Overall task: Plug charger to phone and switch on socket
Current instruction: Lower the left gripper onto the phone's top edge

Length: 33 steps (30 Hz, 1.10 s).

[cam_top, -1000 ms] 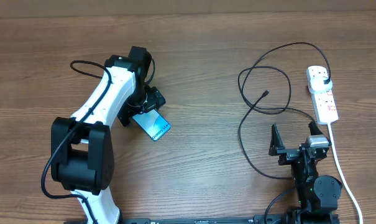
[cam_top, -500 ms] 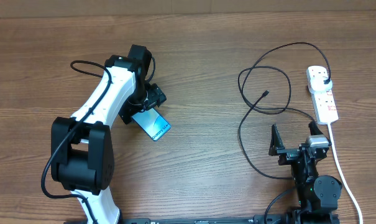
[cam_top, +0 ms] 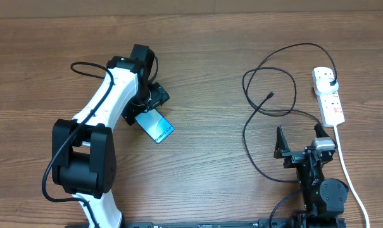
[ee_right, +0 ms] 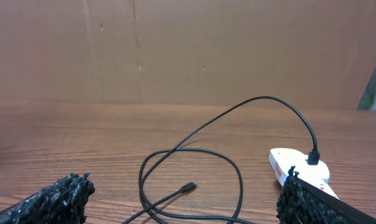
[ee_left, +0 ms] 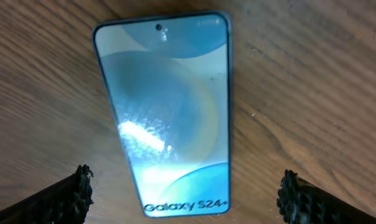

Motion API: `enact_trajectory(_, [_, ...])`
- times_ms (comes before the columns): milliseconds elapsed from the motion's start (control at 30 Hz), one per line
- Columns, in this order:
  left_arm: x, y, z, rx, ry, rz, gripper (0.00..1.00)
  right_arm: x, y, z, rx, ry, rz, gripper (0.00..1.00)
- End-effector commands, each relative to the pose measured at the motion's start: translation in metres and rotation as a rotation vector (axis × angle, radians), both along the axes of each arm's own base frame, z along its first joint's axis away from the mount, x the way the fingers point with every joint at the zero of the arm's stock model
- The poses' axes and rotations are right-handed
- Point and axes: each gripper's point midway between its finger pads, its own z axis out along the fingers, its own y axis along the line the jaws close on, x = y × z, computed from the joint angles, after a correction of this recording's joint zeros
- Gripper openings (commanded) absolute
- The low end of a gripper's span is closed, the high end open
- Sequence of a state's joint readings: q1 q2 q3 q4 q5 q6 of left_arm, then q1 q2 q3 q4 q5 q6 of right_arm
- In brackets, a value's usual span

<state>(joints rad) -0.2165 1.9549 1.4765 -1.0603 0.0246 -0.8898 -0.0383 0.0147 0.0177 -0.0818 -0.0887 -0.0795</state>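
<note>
One second on, finding next to no change across the wooden table point(cam_top: 204, 57). Noting only a slight creep at the wrist end of the left arm point(cam_top: 106, 95), shifting a touch toward the table's far side. Finding the right arm point(cam_top: 318, 183) parked exactly as before.

Seeing the socket point(cam_top: 328, 95) lying at the far right, with the charger point(cam_top: 247, 136) already plugged into its far-end outlet. Following the cable looping loosely leftward, well apart from the phone. Finding the phone flat and face up left of centre, screen glowing, unmoved.

Reading the left gripper point(ee_left: 186, 190) as spread wide, straddling the phone's near short end and gripping nothing. Reading the right gripper point(cam_top: 299, 144) as equally wide and empty, near the cable loops. Spotting the connector tip point(ee_right: 188, 186) lying loose on the wood, ahead of the right fingers.

Judging the small shift as lining up for a grasp. Still needing phone and tip brought together, then the socket turned on.
</note>
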Motion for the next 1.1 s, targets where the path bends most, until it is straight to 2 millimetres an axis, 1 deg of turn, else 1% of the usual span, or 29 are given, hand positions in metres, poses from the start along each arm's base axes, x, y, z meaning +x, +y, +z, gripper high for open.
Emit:
enact_trajectory(0, [-0.002, 0.001, -0.011, 0.019, 0.011, 0.044, 1.0, 0.0, 0.0, -0.001, -0.005, -0.006, -0.004, 1.0])
enact_trajectory(533, [-0.017, 0.006, -0.038, 0.032, 0.034, 0.049, 1.0, 0.0, 0.0, -0.001, -0.005, -0.006, -0.004, 1.0])
enact_trajectory(700, [-0.017, 0.006, -0.042, 0.03, 0.026, 0.057, 0.99, 0.0, 0.0, -0.001, -0.005, -0.007, -0.004, 1.0])
enact_trajectory(900, [-0.011, 0.005, -0.042, 0.025, 0.004, 0.056, 1.0, 0.0, 0.0, -0.001, -0.005, -0.006, -0.004, 1.0])
enact_trajectory(1067, [-0.011, 0.006, -0.043, 0.032, 0.004, 0.056, 1.0, 0.0, 0.0, -0.001, -0.005, -0.007, -0.004, 1.0])
